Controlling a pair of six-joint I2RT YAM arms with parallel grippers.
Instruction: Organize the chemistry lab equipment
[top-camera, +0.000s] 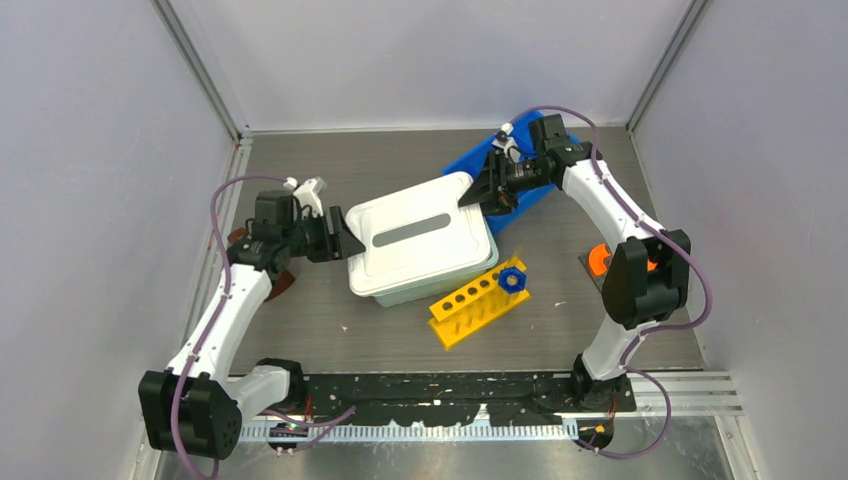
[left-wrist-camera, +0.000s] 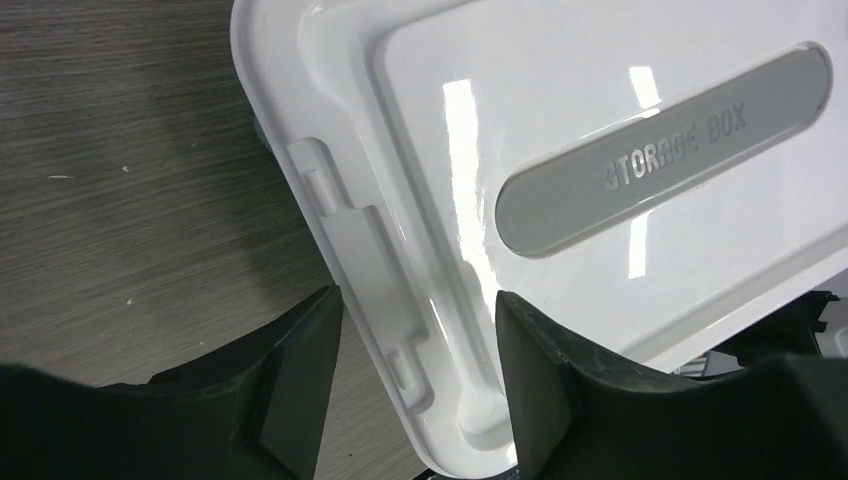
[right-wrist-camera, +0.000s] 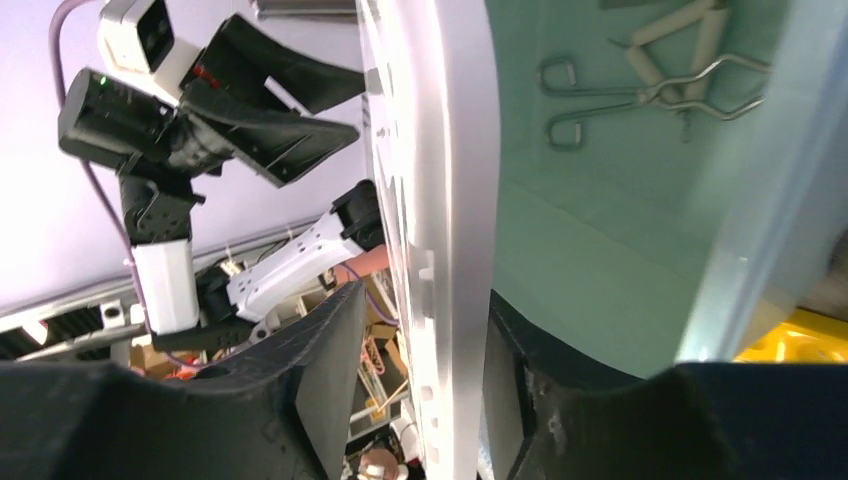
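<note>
Lid (top-camera: 415, 235) loose at its right end between right claw's open fingers and tipped up, likely to open the tub (right-wrist-camera: 600, 250); wire tools (right-wrist-camera: 640, 95) lie on its floor. Left claw (left-wrist-camera: 418, 300) spread astride the left rim, not pinching, probably steadying

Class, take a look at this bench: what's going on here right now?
Both arms are at the white lid of the pale teal storage box. The right gripper is open around the lid's far right edge. The lid is raised there, so the right wrist view shows thin metal tools lying inside the box. The left gripper is open and straddles the lid's left rim. A yellow rack lies beside the box.
</note>
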